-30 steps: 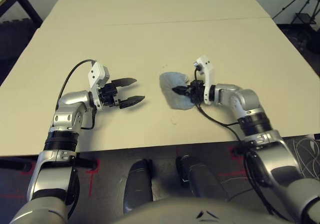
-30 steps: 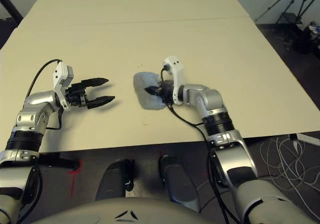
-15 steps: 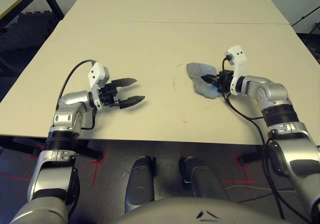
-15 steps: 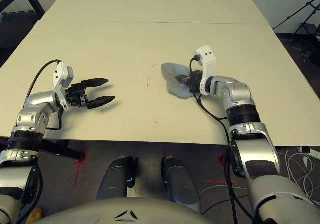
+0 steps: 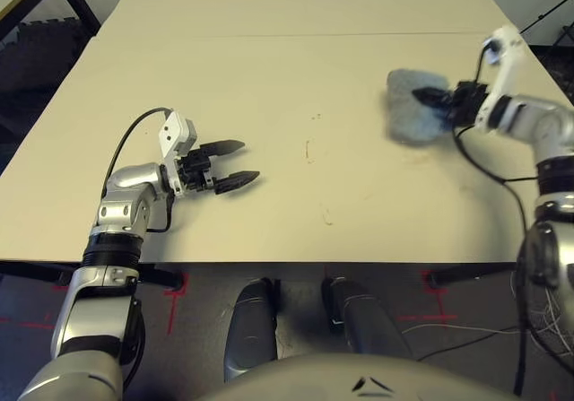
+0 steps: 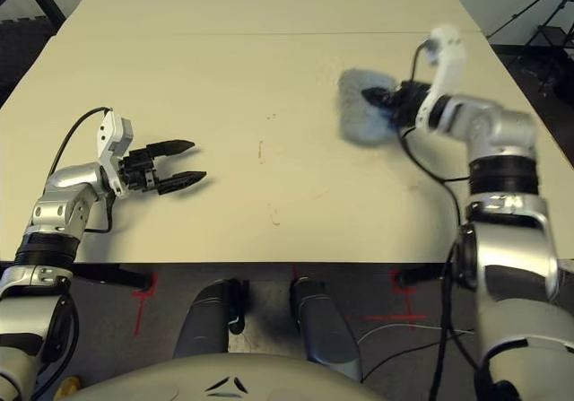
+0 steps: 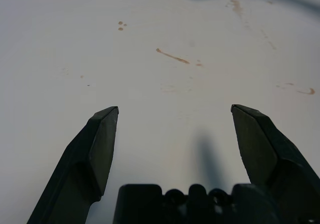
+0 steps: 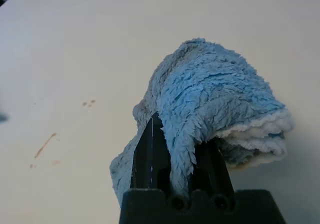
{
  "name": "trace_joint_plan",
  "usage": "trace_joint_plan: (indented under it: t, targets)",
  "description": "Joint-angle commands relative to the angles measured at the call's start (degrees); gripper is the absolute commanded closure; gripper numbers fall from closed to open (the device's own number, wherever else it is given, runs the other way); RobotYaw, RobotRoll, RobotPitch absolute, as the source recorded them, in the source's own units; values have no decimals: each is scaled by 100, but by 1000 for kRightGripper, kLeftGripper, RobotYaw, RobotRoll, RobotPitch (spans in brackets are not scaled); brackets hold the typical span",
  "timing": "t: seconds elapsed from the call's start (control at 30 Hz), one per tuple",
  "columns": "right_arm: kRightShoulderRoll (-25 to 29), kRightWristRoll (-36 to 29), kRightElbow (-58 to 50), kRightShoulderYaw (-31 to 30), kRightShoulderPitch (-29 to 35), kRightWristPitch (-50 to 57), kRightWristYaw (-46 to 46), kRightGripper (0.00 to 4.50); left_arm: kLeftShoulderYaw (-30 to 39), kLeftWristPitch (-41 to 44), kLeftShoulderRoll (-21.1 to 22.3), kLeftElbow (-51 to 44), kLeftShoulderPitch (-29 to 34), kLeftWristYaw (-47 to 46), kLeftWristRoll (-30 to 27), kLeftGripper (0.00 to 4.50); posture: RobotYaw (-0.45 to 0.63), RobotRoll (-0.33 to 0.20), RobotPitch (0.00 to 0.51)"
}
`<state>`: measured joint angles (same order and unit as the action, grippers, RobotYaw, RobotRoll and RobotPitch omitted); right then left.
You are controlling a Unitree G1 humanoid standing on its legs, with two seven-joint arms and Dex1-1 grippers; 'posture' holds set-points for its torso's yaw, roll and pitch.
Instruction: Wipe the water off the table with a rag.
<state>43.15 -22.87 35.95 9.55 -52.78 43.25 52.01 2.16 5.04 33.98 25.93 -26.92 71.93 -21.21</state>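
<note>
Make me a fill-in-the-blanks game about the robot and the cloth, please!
1. The right gripper is shut on the ____.
2. The left gripper is ____, holding nothing.
3. The water marks are ____ in colour.
4. The water lies on the table ____ the two grippers.

Missing words: rag; open; brown; between

Pale beige table, seam line across, small amber water streaks mid-surface.
</note>
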Motion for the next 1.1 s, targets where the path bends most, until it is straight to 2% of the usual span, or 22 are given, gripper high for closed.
trace_joint_plan:
  t: [0.03, 0.2, 0.33, 0.6, 0.73, 0.77, 0.9, 1.07, 1.1]
  targets:
    - [460, 189, 286, -98, -105, -78, 403, 4411, -21, -63, -20, 136, -67, 17, 92, 0, -178, 0, 142]
    - [919, 590, 919, -331, -123, -452, 798, 4411, -20, -82, -10, 184, -96, 28, 102, 0, -181, 0, 145]
    - [1050, 935, 1529, -445, -90, -925, 902, 4411, -17, -107, 6, 242, -128, 38, 108, 0, -178, 0, 147]
    - [977, 1582, 2584, -626, 56, -1827, 930, 4411, 0, -83, 44, 228, -140, 39, 108, 0, -174, 0, 148]
    - [853, 1993, 2910, -819, 249, -2477, 505, 4411, -4, -60, 49, 190, -128, 38, 104, 0, -176, 0, 147]
    - [837, 2073, 2976, -833, 262, -2606, 386, 3689, -4, -63, 51, 199, -134, 41, 106, 0, -176, 0, 147]
    - [863, 2252, 3123, -798, 196, -2888, -12, 2318, 7, -78, 50, 228, -152, 25, 113, 0, -178, 0, 146]
    - [1229, 2439, 3104, -705, -4, -3165, -518, 316, 91, -74, 11, 189, -122, -118, 71, 0, -184, 0, 147]
    - [1307, 2433, 3110, -662, -60, -3133, -604, 25, 116, -55, 5, 164, -108, -162, 52, 0, -184, 0, 147]
